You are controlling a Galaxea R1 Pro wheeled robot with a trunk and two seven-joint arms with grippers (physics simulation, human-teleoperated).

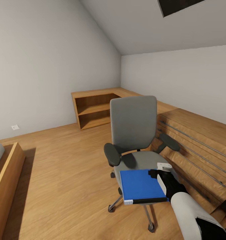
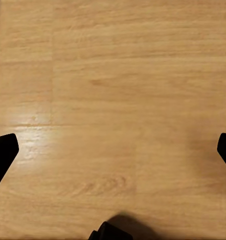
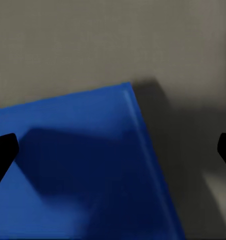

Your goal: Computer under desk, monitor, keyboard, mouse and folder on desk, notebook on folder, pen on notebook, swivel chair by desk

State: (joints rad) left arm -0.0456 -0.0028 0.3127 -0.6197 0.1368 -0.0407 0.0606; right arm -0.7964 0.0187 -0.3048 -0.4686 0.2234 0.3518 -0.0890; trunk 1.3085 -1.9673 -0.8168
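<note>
1. The folder [image 1: 142,186] lies flat on the seat of the swivel chair [image 1: 134,133], its near edge with the white spine jutting out past the seat's front rim. That overhang gives you an edge to get under, likely the easiest place to take it.
2. Your right gripper [image 1: 157,173] sits at the folder's far right corner, over the seat. In the right wrist view the blue cover [image 3: 78,165] lies below with grey seat beyond it, and the two fingers [image 3: 3,155] stand wide apart at the edges of the picture, released and gripping nothing. You look to be lining up for the pick, not yet in it.
3. Your left gripper [image 2: 113,150] has its fingers spread wide too, empty, pointing at bare wooden floor [image 2: 113,90]. It is parked out of the way, I'd judge.
4. The chair faces you, with the low oak chest [image 1: 196,143] with long bar handles just beside it on the right. Mind that chest when you swing the arm.
5. A thin flat folder may slide on the cushion if you push it from the side.
</note>
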